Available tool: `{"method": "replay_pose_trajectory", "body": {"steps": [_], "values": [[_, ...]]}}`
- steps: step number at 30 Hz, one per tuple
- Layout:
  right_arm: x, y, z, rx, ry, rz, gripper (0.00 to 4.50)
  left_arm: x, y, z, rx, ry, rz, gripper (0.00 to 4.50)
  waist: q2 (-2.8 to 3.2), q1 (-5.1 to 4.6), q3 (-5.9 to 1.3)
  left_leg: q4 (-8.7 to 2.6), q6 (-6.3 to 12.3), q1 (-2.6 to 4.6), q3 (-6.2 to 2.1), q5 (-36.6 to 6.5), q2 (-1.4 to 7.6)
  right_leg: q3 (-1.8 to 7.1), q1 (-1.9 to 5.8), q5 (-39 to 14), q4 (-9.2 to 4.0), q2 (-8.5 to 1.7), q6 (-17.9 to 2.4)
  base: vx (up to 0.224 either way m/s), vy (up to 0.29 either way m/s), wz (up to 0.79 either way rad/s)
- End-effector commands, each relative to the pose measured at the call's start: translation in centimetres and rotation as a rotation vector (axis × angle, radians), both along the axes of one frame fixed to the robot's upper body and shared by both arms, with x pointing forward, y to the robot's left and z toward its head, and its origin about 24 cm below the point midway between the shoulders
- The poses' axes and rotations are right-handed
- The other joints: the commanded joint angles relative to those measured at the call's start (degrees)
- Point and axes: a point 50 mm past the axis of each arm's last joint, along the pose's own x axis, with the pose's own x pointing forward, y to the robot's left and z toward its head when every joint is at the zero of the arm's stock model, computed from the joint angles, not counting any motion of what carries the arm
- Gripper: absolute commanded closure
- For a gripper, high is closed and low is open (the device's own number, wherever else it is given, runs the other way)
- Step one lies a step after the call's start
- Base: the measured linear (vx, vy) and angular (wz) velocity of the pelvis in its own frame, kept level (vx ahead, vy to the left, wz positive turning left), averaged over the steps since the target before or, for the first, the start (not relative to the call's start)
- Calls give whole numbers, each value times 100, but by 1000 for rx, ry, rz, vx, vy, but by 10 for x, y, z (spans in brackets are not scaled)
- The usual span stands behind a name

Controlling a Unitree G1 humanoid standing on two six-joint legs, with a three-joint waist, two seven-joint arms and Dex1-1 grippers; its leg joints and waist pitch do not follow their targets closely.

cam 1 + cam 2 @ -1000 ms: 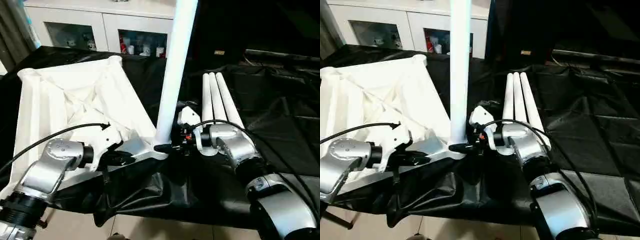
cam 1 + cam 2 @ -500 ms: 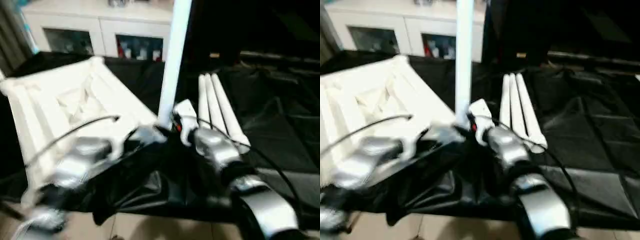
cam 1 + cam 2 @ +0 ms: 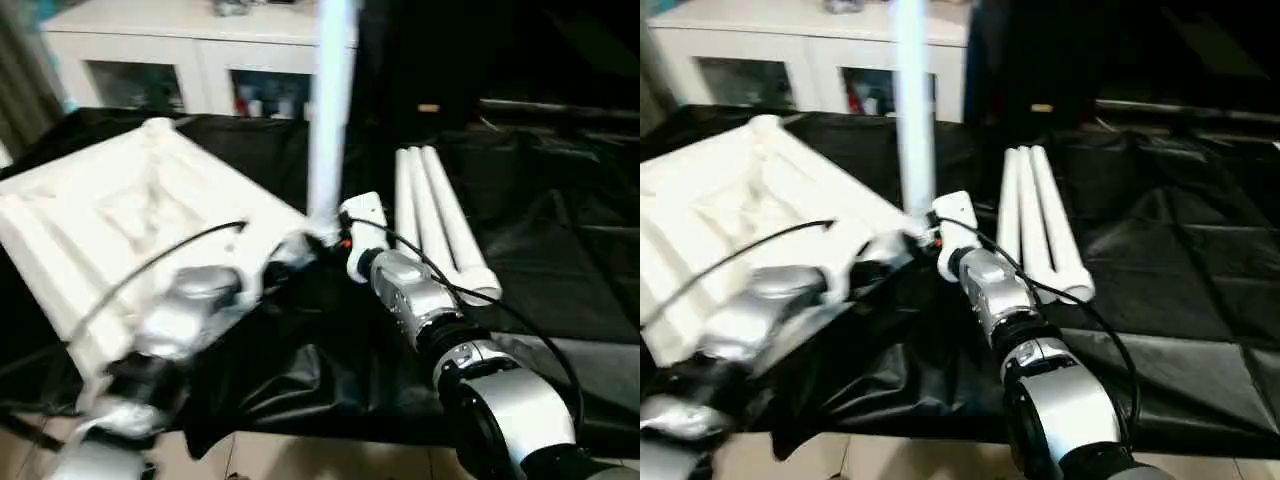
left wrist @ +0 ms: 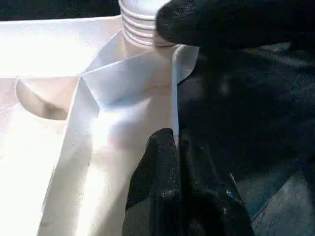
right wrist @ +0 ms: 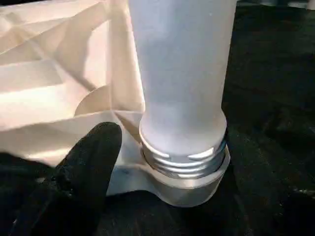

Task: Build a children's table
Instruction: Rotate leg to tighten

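The children's table top (image 3: 120,210) lies upside down on the left, white with a ribbed underside. One white leg (image 3: 330,110) stands upright in its near corner socket (image 5: 189,189), the thread (image 5: 184,160) still showing above the socket. My left gripper (image 4: 174,147) is shut on the top's thin rim just beside that socket. My right gripper (image 3: 335,243) is open at the foot of the leg; one black finger (image 5: 91,157) stands a little apart from the leg. Three more white legs (image 3: 435,210) lie side by side to the right.
A black cloth (image 3: 560,250) covers the work surface and hangs over its near edge above the tiled floor (image 3: 300,460). A white cabinet with glass doors (image 3: 190,60) stands behind. My silver forearms cross the foreground.
Both arms have reached forward, and the table top's near corner with the upright leg has moved away from me and turned. The leg now stands straighter. The right gripper's fingers have spread.
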Motion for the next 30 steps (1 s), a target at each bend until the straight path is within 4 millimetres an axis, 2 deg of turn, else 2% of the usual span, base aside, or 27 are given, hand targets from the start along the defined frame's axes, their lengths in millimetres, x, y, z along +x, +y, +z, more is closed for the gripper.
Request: {"method": "replay_pose_trajectory", "body": {"steps": [1,5,7,8,10,12,13,15,16,18,21,23,26,29,30], "values": [[-8,8,-4,-31,2,149,82,-7,-22,13,-61,-55,-191,450,19,20,-398,-394,110,-41,-22,-1165,93,255,317,-1076,-433,-349,-1128,0,0,0],[-8,-12,-3,-76,-34,227,82,-16,-11,12,-53,-27,-257,450,40,40,-431,-349,269,10,13,-855,108,253,303,-327,-356,-331,-1405,0,0,0],[-9,-26,-2,-103,-59,277,82,-24,-5,13,-61,2,-324,450,43,62,-444,-331,377,-5,19,-626,108,235,320,65,-317,-310,-1536,0,0,0],[-9,-26,-2,-103,-59,277,82,-24,-5,13,-61,2,-324,450,43,77,-442,-314,438,-14,36,-575,108,241,310,148,-298,-311,-1576,0,0,0],[-12,-35,0,-131,-80,363,82,-31,0,13,-58,32,-390,450,70,133,-437,-312,461,-8,44,-650,121,240,302,88,-305,-316,-1566,0,0,0],[-15,-41,1,-153,-88,428,82,-35,3,14,-60,50,-427,450,41,146,-422,-324,420,-21,42,-775,119,237,313,-81,-314,-312,-1523,0,0,0],[-17,-45,2,-158,-84,472,82,-36,6,14,-51,58,-438,450,42,148,-400,-336,370,-20,45,-956,126,243,303,-360,-346,-319,-1484,0,0,0],[-18,-47,3,-158,-81,487,82,-37,7,15,-47,60,-442,450,38,146,-393,-344,331,-24,39,-1030,128,246,306,-507,-354,-320,-1447,0,0,0],[-18,-49,5,-148,-78,501,82,-37,9,15,-44,61,-442,450,57,143,-390,-348,277,-18,31,-1115,126,249,300,-661,-367,-328,-1422,0,0,0],[-18,-51,8,-123,-69,514,115,-37,12,17,-42,63,-447,450,39,142,-386,-356,234,-7,30,-1189,126,254,298,-821,-390,-326,-1391,0,0,0],[-18,-50,9,-103,-64,528,127,-37,13,17,-42,66,-452,450,33,144,-397,-354,219,-10,23,-1110,127,254,300,-755,-376,-326,-1374,0,0,0],[-22,-47,7,-82,-49,553,158,-38,13,18,-47,65,-450,450,16,148,-412,-341,262,-17,28,-964,121,251,302,-547,-351,-316,-1409,0,0,0],[-25,-42,3,-58,-28,559,174,-36,12,18,-59,60,-432,450,28,155,-418,-333,305,-18,31,-859,121,247,297,-374,-336,-316,-1458,0,0,0],[-20,-31,-8,-48,1,390,177,-24,10,14,-53,45,-287,450,33,133,-401,-348,231,-16,27,-936,114,251,288,-500,-358,-322,-1448,0,0,0],[-18,-27,-12,-38,28,314,177,-18,9,12,-48,46,-213,450,50,123,-385,-361,138,-9,20,-1029,106,256,284,-716,-385,-332,-1411,0,0,0]]}}
